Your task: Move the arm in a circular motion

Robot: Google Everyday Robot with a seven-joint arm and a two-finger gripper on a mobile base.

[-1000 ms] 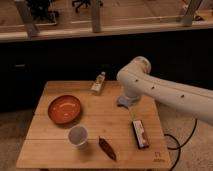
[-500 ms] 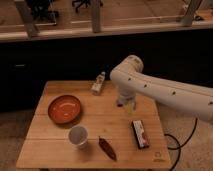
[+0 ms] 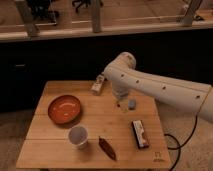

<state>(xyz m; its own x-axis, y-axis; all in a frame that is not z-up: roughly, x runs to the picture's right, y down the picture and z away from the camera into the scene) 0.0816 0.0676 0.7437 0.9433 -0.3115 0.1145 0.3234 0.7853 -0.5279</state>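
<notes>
Broadly, the arm [image 3: 160,87] lies right-to-left, claw [image 3: 121,103] pointing down over the table [image 3: 112,127], its state indiscernible.

Dim warm light, sheen on white arm [image 3: 155,86], jaws shadowed over table [image 3: 55,150]

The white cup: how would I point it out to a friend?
Start at the wooden table. The white cup stands near its front edge, just in front of the orange bowl, nearer us than the gripper at mid-table. Nothing else there is white, upright and open-topped.
</notes>
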